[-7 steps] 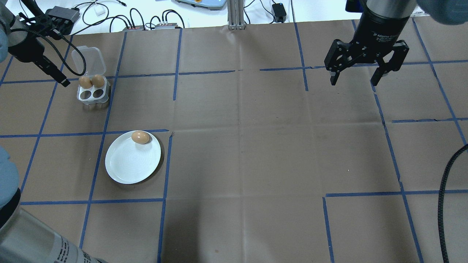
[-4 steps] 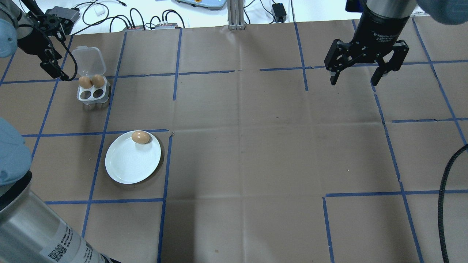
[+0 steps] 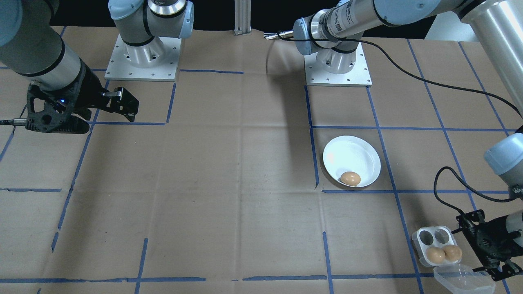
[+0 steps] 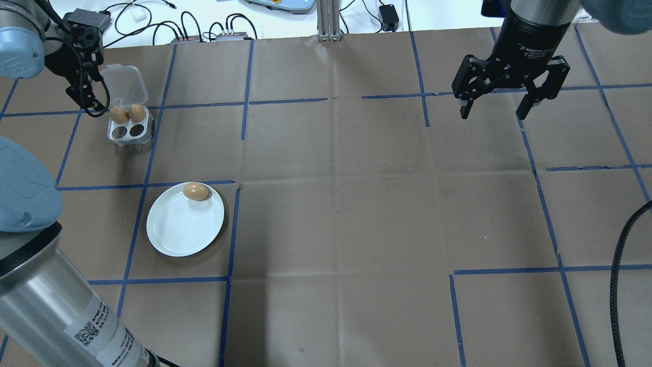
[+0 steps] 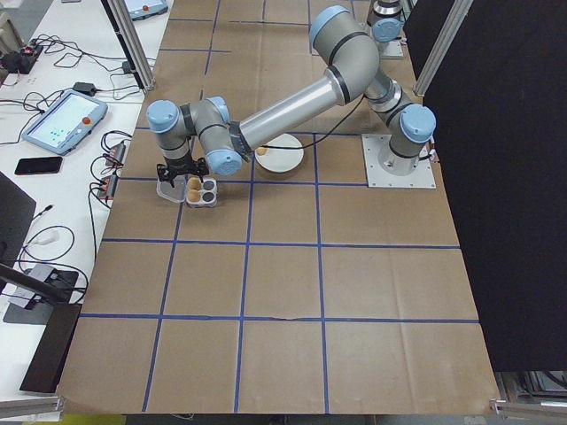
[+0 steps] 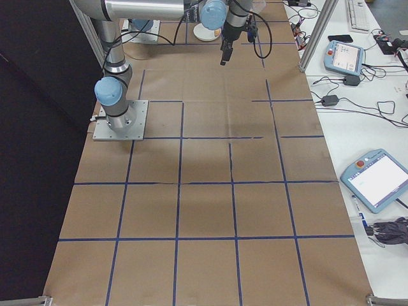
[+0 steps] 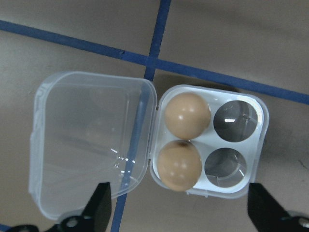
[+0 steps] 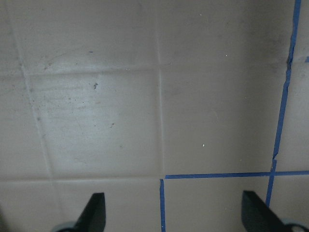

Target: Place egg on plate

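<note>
A: Overhead, far-left corner of the table: left gripper (image 7: 176,212) hovers over the tray (image 4: 130,127), fingers spread wide, empty. Two eggs (image 7: 187,115) fill the lid-side cups; two cups are bare.

B: Plate (image 4: 168,234)?

A: Toward the near-left, well apart from the tray. One egg (image 4: 195,191) lies by its far rim.

B: Step?

A: Likely reaching for another. Next: centre on one egg, descend, close gently.

B: Far right?

A: Right gripper (image 4: 495,113) hangs above bare table, fingers apart, idle.
</note>
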